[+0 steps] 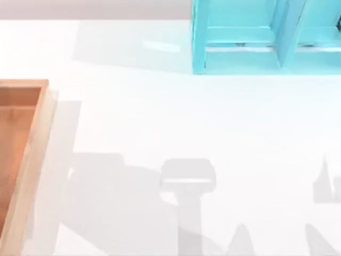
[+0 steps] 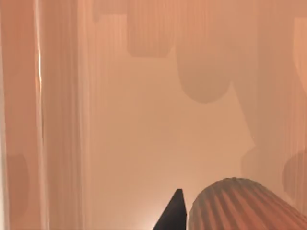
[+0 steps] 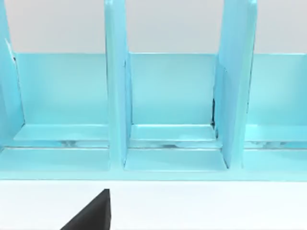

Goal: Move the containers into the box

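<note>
A: Where is the cup?

B: One copper-brown tapered cup with ribbed metallic walls (image 2: 240, 206) sits low in the left wrist view, over the floor of the large shallow orange-brown wooden box with a tan raised rim (image 1: 37, 144), which lies at the table's left edge.

A: Is the left gripper (image 2: 172, 215) clamped on it?

B: I cannot tell; one dark fingertip shows just beside the cup.

A: Best approach?

B: Probably lower it upright, away from the rim, before letting go.

A: The right gripper (image 3: 91, 215)?

B: Facing the light blue shelf frame (image 3: 158, 110); its jaws I cannot tell either.

A: Any writing?

B: No labels visible.
</note>
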Controlling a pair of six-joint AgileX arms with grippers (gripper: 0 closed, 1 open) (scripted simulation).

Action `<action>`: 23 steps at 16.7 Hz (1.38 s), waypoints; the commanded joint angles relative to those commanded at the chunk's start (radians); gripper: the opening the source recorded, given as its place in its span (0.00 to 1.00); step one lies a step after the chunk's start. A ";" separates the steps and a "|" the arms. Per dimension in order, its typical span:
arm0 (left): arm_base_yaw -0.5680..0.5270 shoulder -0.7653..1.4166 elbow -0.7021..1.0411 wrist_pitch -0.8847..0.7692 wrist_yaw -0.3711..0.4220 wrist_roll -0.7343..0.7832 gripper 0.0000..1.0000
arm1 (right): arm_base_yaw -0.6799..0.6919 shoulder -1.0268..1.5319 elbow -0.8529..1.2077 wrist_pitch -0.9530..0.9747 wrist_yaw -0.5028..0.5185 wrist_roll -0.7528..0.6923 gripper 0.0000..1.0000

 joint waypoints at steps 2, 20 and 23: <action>0.001 0.013 -0.046 0.062 0.001 0.000 0.00 | 0.000 0.000 0.000 0.000 0.000 0.000 1.00; 0.004 0.043 -0.149 0.200 0.003 0.001 0.68 | 0.000 0.000 0.000 0.000 0.000 0.000 1.00; 0.004 0.043 -0.149 0.200 0.003 0.001 0.90 | 0.000 0.000 0.000 0.000 0.000 0.000 1.00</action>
